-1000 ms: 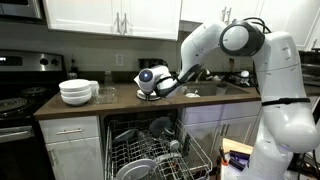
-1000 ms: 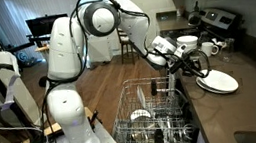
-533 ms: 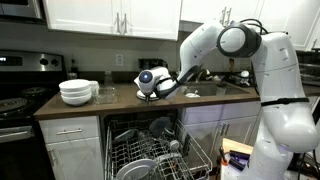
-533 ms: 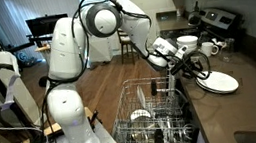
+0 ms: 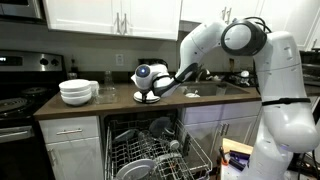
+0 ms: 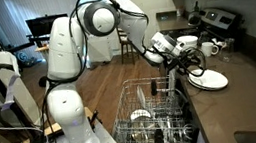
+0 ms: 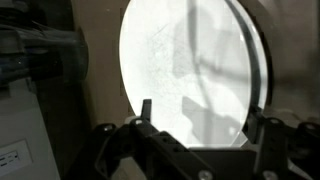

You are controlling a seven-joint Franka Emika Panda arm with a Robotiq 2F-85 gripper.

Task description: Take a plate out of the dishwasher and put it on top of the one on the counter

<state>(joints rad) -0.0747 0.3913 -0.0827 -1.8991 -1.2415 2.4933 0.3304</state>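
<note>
Over the dark kitchen counter [image 5: 115, 102] the black two-fingered claw [image 7: 206, 112] points downward. Its fingers [image 7: 147, 112] are spread wide and nothing is gripped between them. Beneath it in the wrist view lie two stacked round white plates [image 7: 190, 70] that span the gap between the fingers. Whether the tips touch their rims cannot be told. In both exterior views the claw [image 5: 150, 88] [image 6: 182, 66] hangs just above those plates [image 5: 150, 98] [image 6: 210, 81], which rest flat on the counter near its front edge. The white robot arm [image 5: 230, 40] bends down to it from one side. Further along the counter, well apart from the plates, stands a stack of white ceramic bowls [image 5: 76, 92]. Below the counter the open dishwasher's wire rack [image 5: 165, 150] [image 6: 154, 113] is pulled out with crockery in it, too small to tell apart.
</note>
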